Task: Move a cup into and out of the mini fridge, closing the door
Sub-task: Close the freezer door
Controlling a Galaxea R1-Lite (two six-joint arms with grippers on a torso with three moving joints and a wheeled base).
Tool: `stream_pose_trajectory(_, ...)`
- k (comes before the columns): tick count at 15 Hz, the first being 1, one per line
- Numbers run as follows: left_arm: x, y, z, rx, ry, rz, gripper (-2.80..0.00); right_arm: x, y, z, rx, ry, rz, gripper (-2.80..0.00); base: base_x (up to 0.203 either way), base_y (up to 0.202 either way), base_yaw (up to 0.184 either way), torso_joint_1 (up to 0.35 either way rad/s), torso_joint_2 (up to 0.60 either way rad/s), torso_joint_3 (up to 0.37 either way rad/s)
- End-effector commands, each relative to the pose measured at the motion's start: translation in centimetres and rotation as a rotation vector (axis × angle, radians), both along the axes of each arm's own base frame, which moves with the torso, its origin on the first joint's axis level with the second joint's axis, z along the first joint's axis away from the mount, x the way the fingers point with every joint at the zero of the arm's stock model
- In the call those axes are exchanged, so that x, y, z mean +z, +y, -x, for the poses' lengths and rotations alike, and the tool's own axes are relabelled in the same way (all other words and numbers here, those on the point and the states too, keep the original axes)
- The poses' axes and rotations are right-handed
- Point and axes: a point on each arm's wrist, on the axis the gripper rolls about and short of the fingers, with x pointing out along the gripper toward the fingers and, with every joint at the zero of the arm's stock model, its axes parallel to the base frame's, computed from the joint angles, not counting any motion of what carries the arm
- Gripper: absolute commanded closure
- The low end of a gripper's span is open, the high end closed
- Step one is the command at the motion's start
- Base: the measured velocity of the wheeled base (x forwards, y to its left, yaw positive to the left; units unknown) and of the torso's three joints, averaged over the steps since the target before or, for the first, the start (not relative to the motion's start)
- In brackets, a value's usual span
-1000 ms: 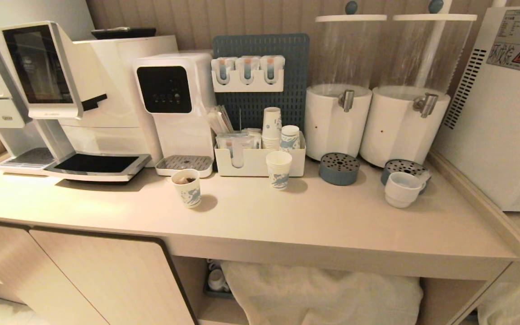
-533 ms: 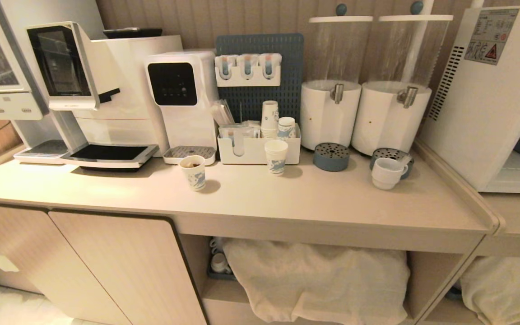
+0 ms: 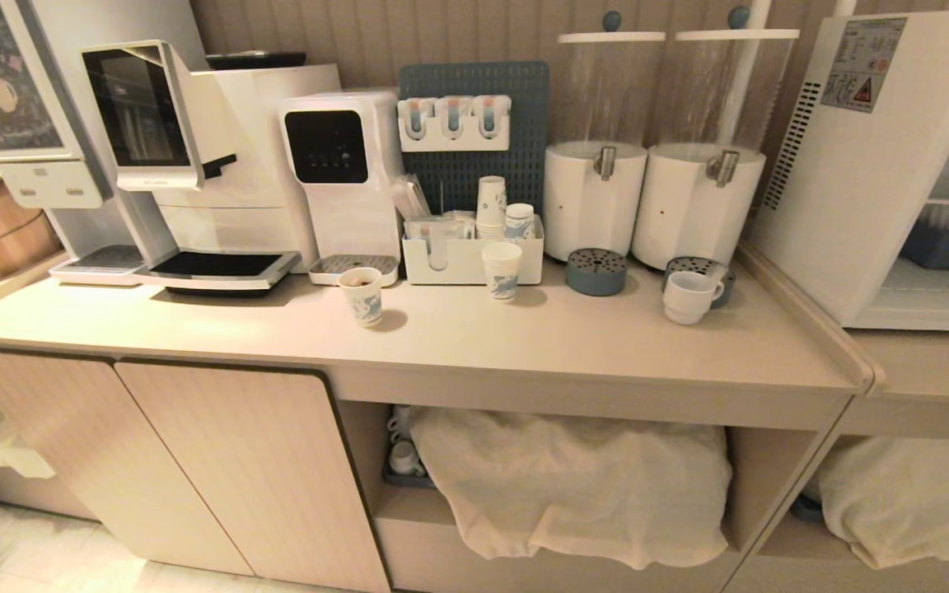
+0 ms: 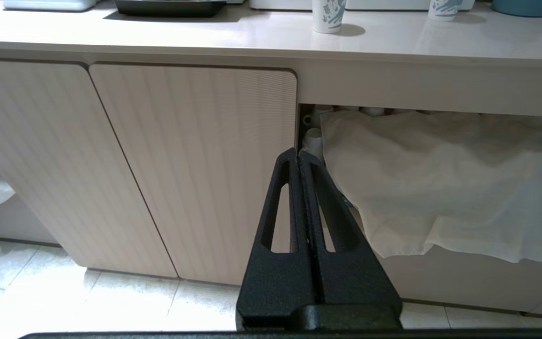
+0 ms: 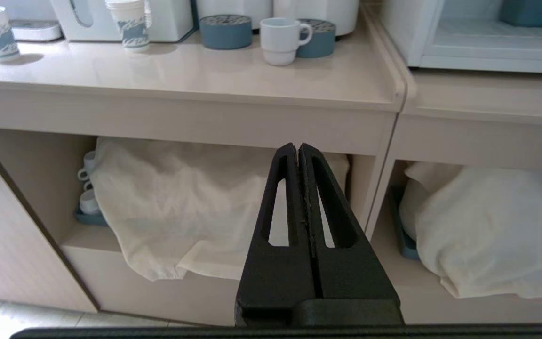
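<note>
Our view has pulled back, showing more of the mini fridge (image 3: 870, 165). The cup (image 3: 686, 297) stands left of it: stiff, breakable, best gripped across its rim. Left gripper (image 4: 298, 157) and right gripper (image 5: 298, 150) are pinched closed, empty.

Warm, yellowish indoor light fills the head view. The counter (image 3: 458, 329) shows a soft bright patch near its left front, and each paper cup (image 3: 362, 296) casts a short shadow to its right and toward the viewer. Straight edges bow outward toward the frame borders, marking wide-angle distortion. The wrist views read cooler and brighter: the floor (image 4: 40, 292) is washed out by glare. The shelf recess (image 5: 40, 188) under the counter lies in shade.
</note>
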Motion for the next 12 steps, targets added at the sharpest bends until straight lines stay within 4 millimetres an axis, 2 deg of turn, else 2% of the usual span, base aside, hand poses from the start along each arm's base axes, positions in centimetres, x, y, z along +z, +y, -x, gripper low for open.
stream_pose_trajectory(1, 0.00, 0.00, -0.01, -0.001, 0.001, 0.000, 0.00, -0.34, 0.00, -0.09, 0.001, 0.011, 0.001, 0.00, 0.000, 0.000, 0.000, 0.000, 0.00, 0.000)
stream_pose_trajectory(4, 0.00, 0.00, 0.00, -0.001, 0.000, 0.001, 0.00, -0.34, 0.00, -0.08, 0.001, 0.014, 0.001, 0.00, 0.001, -0.059, 0.012, 0.000, 0.00, 0.001)
stream_pose_trajectory(12, 0.00, 0.00, 0.00, -0.001, 0.000, 0.001, 0.00, -0.38, 0.00, -0.06, 0.001, 0.023, 0.003, 0.00, 0.000, -0.194, -0.001, 0.003, 0.00, 0.003)
